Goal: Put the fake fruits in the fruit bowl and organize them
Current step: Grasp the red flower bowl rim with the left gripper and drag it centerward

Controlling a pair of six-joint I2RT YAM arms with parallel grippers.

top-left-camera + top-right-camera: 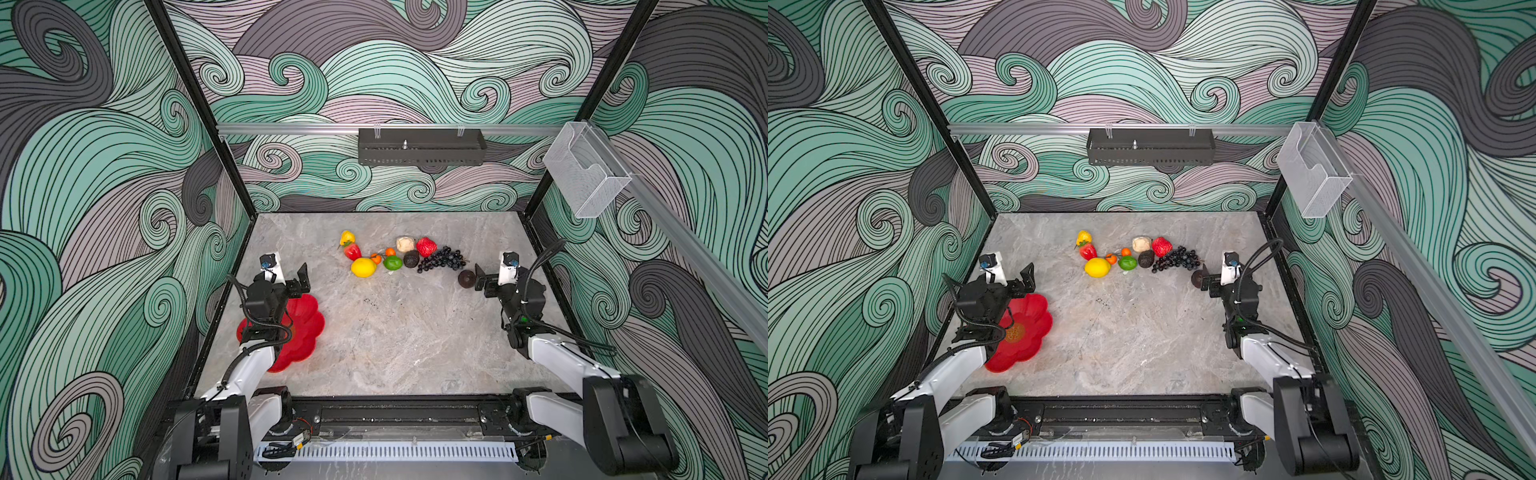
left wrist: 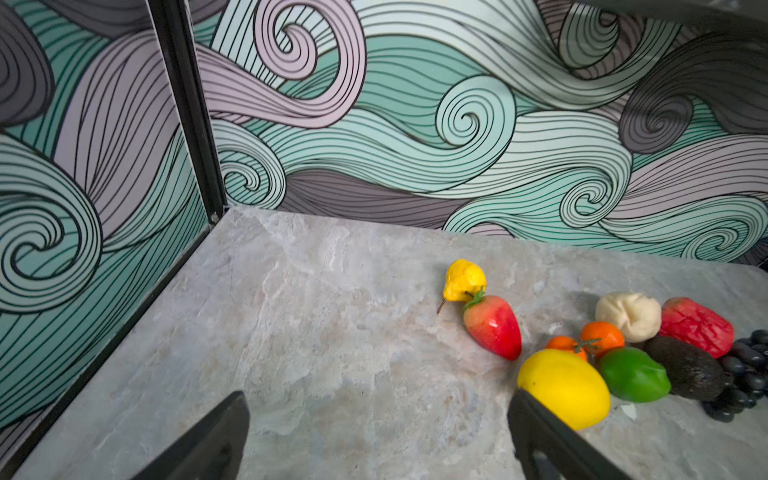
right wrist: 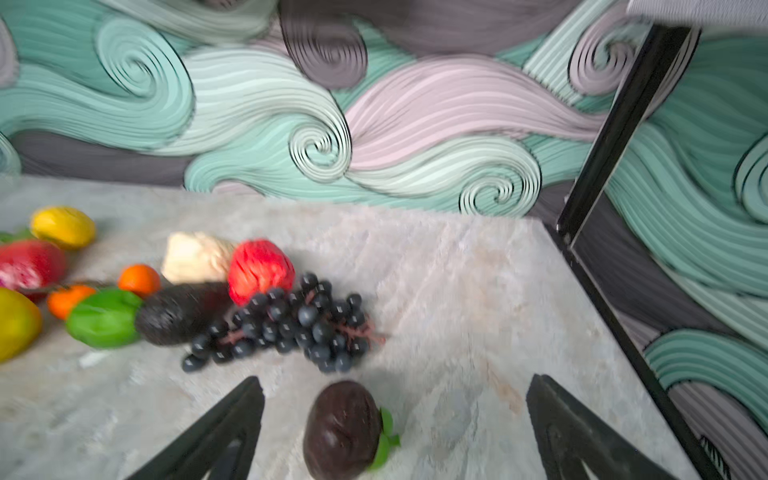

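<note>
1. My left fingers (image 2: 216,440) stand wide and empty, just beyond the red fruit bowl (image 1: 1036,320).
2. My right fingers (image 3: 224,432) gape wide, a dark brown fruit (image 3: 343,428) just beside them.
3. Other fake fruits (image 1: 363,267) cluster on the desk (image 1: 415,332).

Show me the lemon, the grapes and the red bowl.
lemon (image 1: 363,267), in a top view, middle of its skin
grapes (image 1: 442,258), in a top view, centre of the bunch
red bowl (image 1: 307,326), in a top view, bare inner surface
</note>
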